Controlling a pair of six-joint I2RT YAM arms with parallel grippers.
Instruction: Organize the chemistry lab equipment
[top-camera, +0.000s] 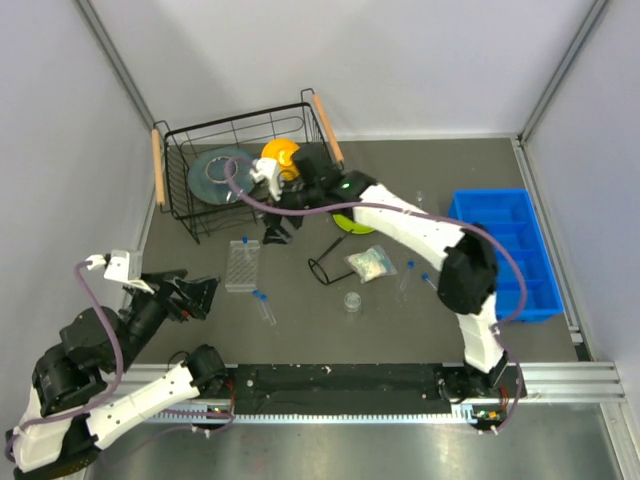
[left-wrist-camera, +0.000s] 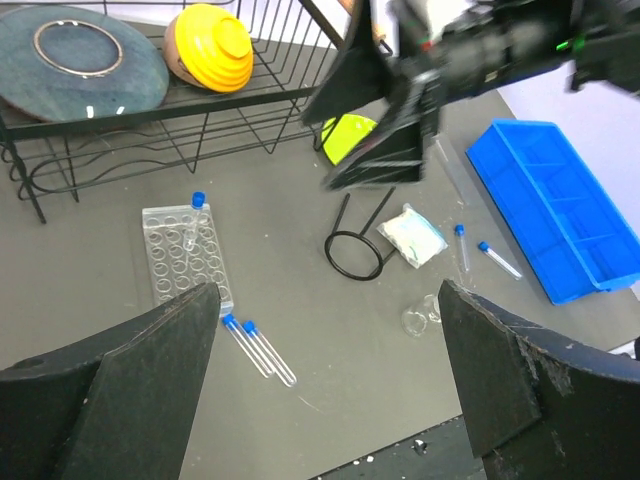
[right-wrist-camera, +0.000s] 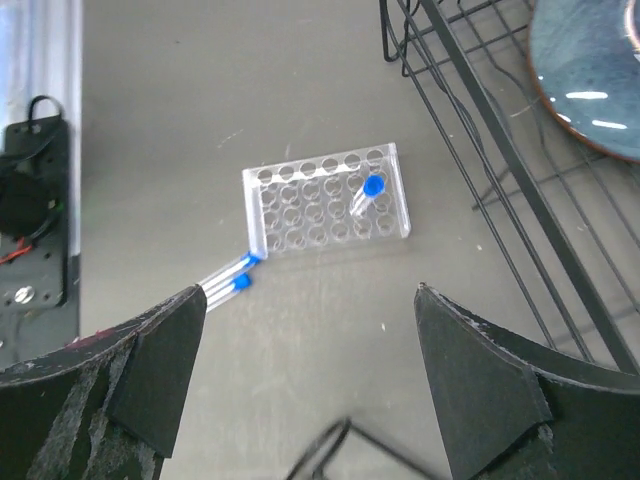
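Lying flat on the dark table (top-camera: 320, 330), two blue-capped test tubes (top-camera: 264, 307) are shown side by side, just beside the near corner of the clear tube rack (top-camera: 242, 268). Their caps are turned toward the rack, and their long axes run diagonally away from it toward the arm bases. One further tube (top-camera: 245, 245) is seen standing tilted in a far hole of the rack.

The left gripper (top-camera: 204, 294) is placed just left of the pair, level with the rack's near end, and is judged the nearer effector. Its jaws are spread wide and nothing is held. The left arm is folded low with the elbow drawn back, and the scene is framed between its fingers (left-wrist-camera: 150, 380).

The right gripper (top-camera: 278, 232) is held beyond the rack, beside the wire basket (top-camera: 200, 215), likewise parted and empty, with its arm stretched far across the table. In its wrist view the pair appears beside one fingertip.

A black ring stand (top-camera: 325, 268), a packet (top-camera: 371, 263), a dish (top-camera: 352, 301) and two more tubes (top-camera: 409, 268) are seen loose to the right.
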